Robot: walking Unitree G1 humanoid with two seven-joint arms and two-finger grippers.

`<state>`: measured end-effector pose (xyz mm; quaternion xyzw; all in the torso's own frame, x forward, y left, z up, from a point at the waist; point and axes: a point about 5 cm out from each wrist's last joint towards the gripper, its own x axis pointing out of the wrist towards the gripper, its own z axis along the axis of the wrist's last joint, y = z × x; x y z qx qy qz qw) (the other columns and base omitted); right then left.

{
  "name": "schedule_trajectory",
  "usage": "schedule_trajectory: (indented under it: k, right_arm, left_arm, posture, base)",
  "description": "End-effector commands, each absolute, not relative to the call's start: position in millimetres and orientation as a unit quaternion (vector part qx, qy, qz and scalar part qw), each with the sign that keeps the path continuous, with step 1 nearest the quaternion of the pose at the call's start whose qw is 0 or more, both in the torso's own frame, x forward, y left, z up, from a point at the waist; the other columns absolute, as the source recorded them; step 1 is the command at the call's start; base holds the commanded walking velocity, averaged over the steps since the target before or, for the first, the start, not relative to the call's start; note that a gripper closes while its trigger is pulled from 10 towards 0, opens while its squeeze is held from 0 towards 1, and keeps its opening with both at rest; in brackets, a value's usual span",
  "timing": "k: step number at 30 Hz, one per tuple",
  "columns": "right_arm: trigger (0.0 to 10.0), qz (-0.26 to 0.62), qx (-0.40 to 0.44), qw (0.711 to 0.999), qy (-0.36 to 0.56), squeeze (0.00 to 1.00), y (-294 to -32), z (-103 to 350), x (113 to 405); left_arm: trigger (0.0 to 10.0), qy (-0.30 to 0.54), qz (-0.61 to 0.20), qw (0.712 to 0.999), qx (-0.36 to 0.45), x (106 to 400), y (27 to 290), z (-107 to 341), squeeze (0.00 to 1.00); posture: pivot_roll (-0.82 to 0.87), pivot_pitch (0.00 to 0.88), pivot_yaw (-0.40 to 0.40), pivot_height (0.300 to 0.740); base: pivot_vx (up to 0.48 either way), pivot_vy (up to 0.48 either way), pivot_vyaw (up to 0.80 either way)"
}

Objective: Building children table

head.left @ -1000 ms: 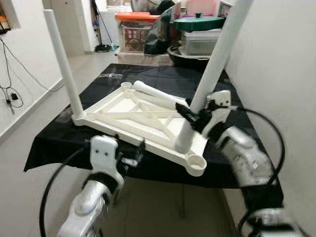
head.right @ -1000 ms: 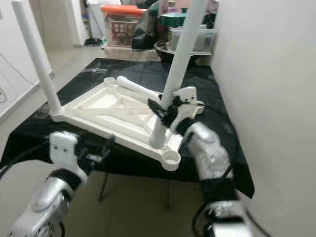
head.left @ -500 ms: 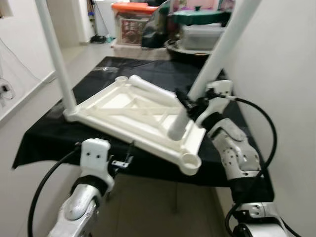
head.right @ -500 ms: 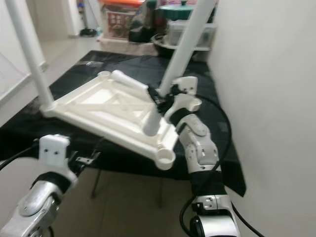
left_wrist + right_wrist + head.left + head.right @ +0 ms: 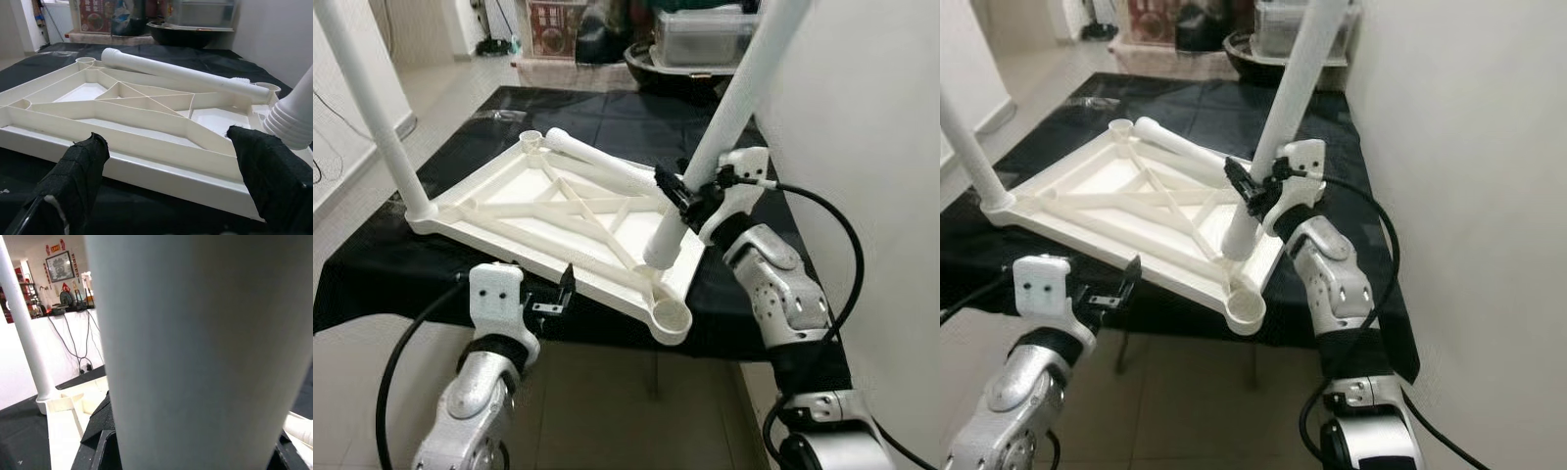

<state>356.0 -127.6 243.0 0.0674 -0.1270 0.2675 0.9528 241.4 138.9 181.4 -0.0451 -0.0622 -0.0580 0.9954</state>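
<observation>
An upturned white table top (image 5: 558, 220) lies on a table covered with black cloth (image 5: 372, 284). One white leg (image 5: 372, 108) stands fixed in its left corner. A loose leg (image 5: 607, 168) lies across the far side of the frame. My right gripper (image 5: 690, 196) is shut on a third leg (image 5: 724, 117). This leg is tilted, and its ribbed lower end (image 5: 293, 122) hovers over the right side of the frame. An empty socket (image 5: 671, 318) sits at the near corner. My left gripper (image 5: 553, 294) is open just before the front edge, its fingers (image 5: 78, 171) wide apart.
Storage boxes and a dark basin (image 5: 705, 39) crowd the far end of the table. A white wall (image 5: 862, 147) runs close along the right side. Bare floor (image 5: 440, 88) lies to the left. Black cables loop from both forearms.
The camera has tipped down and shifted. My right gripper still holds the tilted leg, whose lower end seems slightly farther from the near corner socket. My left gripper stays open by the front edge.
</observation>
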Motion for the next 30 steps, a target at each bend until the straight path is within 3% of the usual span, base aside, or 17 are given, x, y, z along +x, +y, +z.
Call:
schedule_trajectory:
  k: [1, 9, 11, 18, 21, 30]
  right_arm:
    - [10.0, 0.285, 0.075, 0.947, -0.129, 0.0, -128, 245, 355]
    - [10.0, 0.389, 0.096, 0.91, -0.105, 0.0, -131, 246, 352]
    - [10.0, 0.459, 0.104, 0.879, -0.076, 0.0, -141, 246, 347]
    - [10.0, 0.56, 0.075, 0.825, -0.015, 0.0, -151, 232, 340]
    - [10.0, 0.58, 0.067, 0.812, -0.006, 0.0, -151, 230, 340]
    - [10.0, 0.575, 0.058, 0.816, -0.013, 0.0, -149, 238, 357]
  left_arm:
    - [10.0, -0.052, -0.061, 0.996, -0.045, 240, 136, 179, 0.0]
    - [10.0, -0.048, -0.068, 0.995, -0.046, 239, 133, 179, 0.0]
    - [10.0, -0.04, -0.087, 0.994, -0.053, 233, 129, 178, 0.0]
    - [10.0, -0.02, -0.155, 0.983, -0.096, 215, 110, 174, 0.0]
    - [10.0, -0.008, -0.187, 0.976, -0.112, 206, 101, 173, 0.0]
    - [10.0, 0.028, -0.241, 0.962, -0.122, 186, 91, 166, 0.0]
  posture:
    - [0.06, 0.062, -0.062, 0.74]
    - [0.06, 0.068, -0.059, 0.74]
    - [0.07, 0.09, -0.059, 0.74]
    - [0.08, 0.128, -0.065, 0.74]
    - [0.08, 0.144, -0.066, 0.74]
    - [0.09, 0.171, -0.073, 0.74]
  base:
    - [0.0, 0.0, 0.0]
    - [0.0, 0.0, 0.0]
    - [0.0, 0.0, 0.0]
    - [0.0, 0.0, 0.0]
    - [0.0, 0.0, 0.0]
    - [0.0, 0.0, 0.0]
